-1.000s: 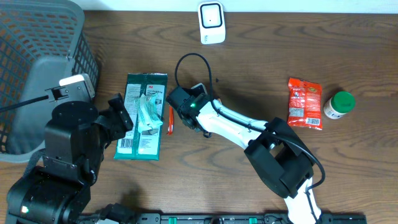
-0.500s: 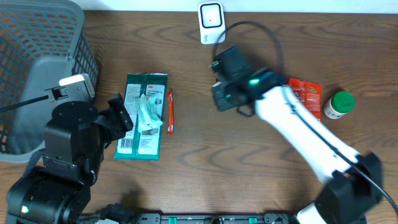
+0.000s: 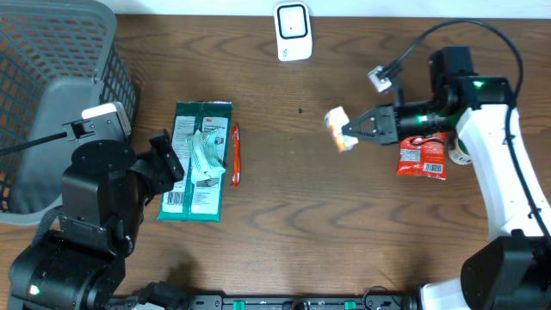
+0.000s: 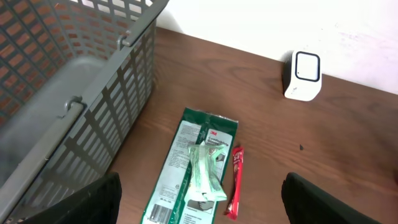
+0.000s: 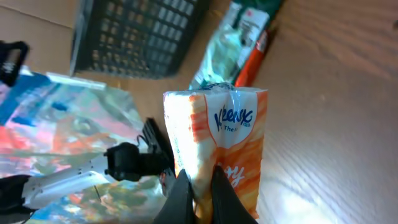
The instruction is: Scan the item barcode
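Swung rightward, right gripper (image 3: 353, 135) pinches the tissue pack (image 3: 337, 129) aloft; left gripper (image 4: 202, 202) gapes beside basket (image 3: 34, 52).

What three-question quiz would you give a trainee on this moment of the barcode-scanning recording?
1. Multiple choice: the right pincer is
A) shut on the tissue pack
B) open and empty
C) out of every view
2. True or false: the white scanner stands at the far edge of the table, apart from the tissue pack.
3. Short answer: what lies alongside the green package, on the side toward the right arm?

Key: 1 A. 2 True. 3 The thin red sachet.
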`<action>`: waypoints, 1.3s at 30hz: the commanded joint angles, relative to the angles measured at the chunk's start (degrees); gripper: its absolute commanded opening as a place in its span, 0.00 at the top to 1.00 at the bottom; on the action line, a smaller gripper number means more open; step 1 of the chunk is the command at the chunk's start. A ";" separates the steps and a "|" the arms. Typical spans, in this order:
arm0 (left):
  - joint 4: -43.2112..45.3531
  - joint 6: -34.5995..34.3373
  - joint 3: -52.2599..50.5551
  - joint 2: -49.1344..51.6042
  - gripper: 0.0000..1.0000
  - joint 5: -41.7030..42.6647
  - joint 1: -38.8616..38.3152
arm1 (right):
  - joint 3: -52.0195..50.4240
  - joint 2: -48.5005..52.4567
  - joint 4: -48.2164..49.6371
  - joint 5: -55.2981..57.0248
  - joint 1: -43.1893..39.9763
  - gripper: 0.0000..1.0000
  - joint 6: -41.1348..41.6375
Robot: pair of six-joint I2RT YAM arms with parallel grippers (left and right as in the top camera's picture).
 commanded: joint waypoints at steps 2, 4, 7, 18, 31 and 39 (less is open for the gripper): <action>-0.09 0.52 0.20 -0.13 0.18 -0.59 0.17 | -4.79 0.46 3.15 -7.91 0.17 0.99 -4.72; -0.09 0.52 0.20 -0.13 0.18 -0.59 0.17 | -10.67 0.52 10.56 -9.22 0.94 0.99 -1.25; -0.09 0.55 0.20 -0.13 0.18 -0.59 0.17 | -20.00 0.94 26.77 -8.04 2.25 0.99 8.55; -0.09 0.52 0.20 -0.13 0.18 -0.59 0.17 | -37.86 11.96 68.46 2.36 9.40 0.99 37.57; -0.09 0.55 0.20 -0.13 0.18 -0.59 0.17 | -37.62 14.99 69.99 7.39 5.99 0.53 41.31; -0.09 0.52 0.20 -0.13 0.18 -0.59 0.17 | -34.12 2.60 54.82 25.22 5.81 0.53 35.21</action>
